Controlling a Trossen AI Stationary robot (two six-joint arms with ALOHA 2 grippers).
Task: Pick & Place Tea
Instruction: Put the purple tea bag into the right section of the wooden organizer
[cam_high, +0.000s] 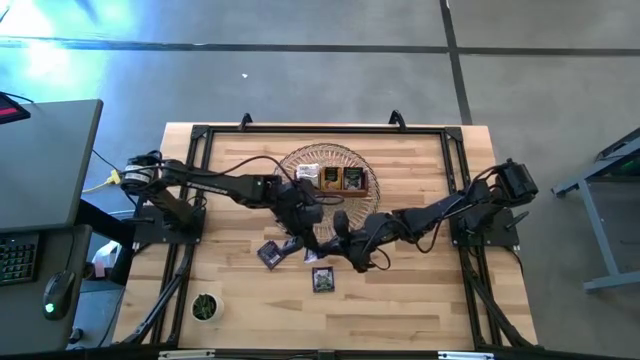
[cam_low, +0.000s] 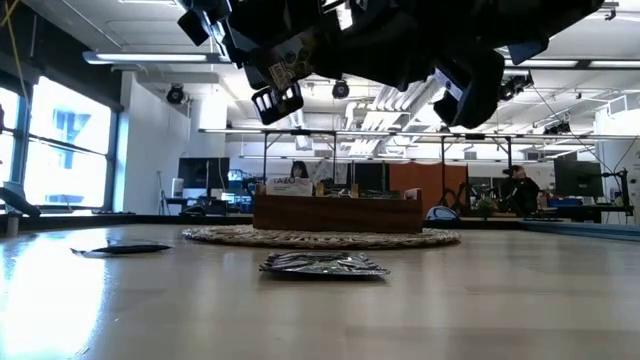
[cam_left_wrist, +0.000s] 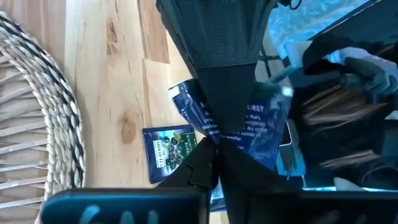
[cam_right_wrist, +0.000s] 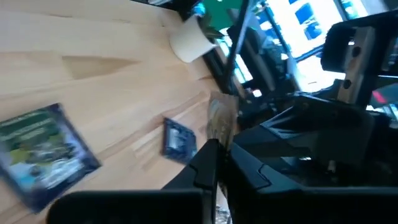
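From above, my left claw (cam_high: 303, 213) and right claw (cam_high: 345, 230) meet mid-surface (cam_high: 420, 290), just in front of the woven basket (cam_high: 325, 160) holding a wooden box (cam_high: 335, 180). Dark sachets lie near: one (cam_high: 270, 253) by my left claw, another (cam_high: 323, 279) in front, alone. A small plant (cam_high: 205, 306) stands at the front left corner.

At table height, a sachet (cam_low: 324, 264) lies flat before the basket (cam_low: 320, 237); both arms hang above.

My left wrist shows my claw clenched on a blue sachet (cam_left_wrist: 261, 124); its lettering is unreadable.

My right wrist shows a sachet (cam_right_wrist: 43, 152) on the wood; that claw is clenched.
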